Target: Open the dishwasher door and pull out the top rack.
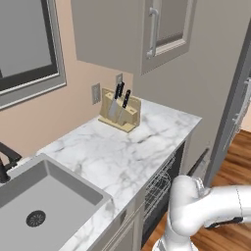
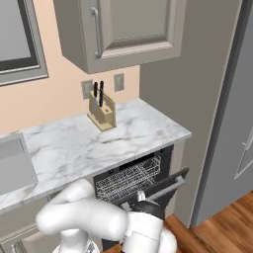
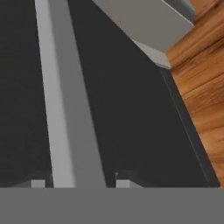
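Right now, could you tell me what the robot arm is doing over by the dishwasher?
The arm is working on the dishwasher door, which is tipped partway open under the marble counter. In the hand view the gripper sits at the door's long grey handle, a fingertip on each side of the bar; whether it is actually clamped is hard to tell. The wire top rack shows through the gap, inside the machine and not yet pulled out.

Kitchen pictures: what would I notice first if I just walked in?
Probably the big white robot arm at the bottom, reaching down to the dark dishwasher door, which hangs partly open. Behind the door a wire rack peeks out under the marble counter, where a knife block stands by the wall.
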Motion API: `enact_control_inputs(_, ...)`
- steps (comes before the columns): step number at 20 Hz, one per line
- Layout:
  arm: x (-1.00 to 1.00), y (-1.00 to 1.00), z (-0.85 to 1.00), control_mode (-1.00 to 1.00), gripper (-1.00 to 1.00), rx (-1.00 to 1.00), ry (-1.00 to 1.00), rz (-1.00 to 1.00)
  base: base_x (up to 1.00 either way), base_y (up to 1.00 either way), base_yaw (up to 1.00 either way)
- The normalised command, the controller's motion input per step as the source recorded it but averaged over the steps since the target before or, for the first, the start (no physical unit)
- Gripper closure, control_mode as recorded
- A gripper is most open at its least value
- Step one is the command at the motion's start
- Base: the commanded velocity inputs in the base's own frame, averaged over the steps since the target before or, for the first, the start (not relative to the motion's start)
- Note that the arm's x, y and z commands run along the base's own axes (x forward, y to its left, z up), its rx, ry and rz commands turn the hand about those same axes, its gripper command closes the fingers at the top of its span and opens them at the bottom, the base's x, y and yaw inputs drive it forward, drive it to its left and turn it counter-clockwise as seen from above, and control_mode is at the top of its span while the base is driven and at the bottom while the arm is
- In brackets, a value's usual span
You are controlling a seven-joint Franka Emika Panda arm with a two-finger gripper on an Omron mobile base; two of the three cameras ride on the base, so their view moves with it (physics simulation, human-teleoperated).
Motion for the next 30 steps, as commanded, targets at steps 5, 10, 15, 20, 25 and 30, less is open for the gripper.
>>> enact_control_inputs(5,-0.74,-1.0,-1.0,-1.0,1.0,-0.24,0.56,0.01,0.0,0.0,0.0)
enact_control_inputs(10,-0.33,-1.0,-0.89,-1.0,1.0,-0.31,0.68,0.01,0.0,0.0,0.0)
enact_control_inputs(15,-0.01,-1.0,-0.51,-1.0,1.0,-0.29,0.72,0.01,0.0,0.0,0.0)
enact_control_inputs(20,-0.13,-0.85,0.44,-1.0,-1.0,-0.11,0.63,0.03,0.0,0.0,0.0)
enact_control_inputs(25,-0.38,-0.32,1.0,-1.0,-1.0,0.0,0.31,0.04,0.0,0.0,0.0)
enact_control_inputs(30,-0.84,-0.04,1.0,-1.0,-1.0,0.0,0.09,0.02,0.0,0.0,0.0)
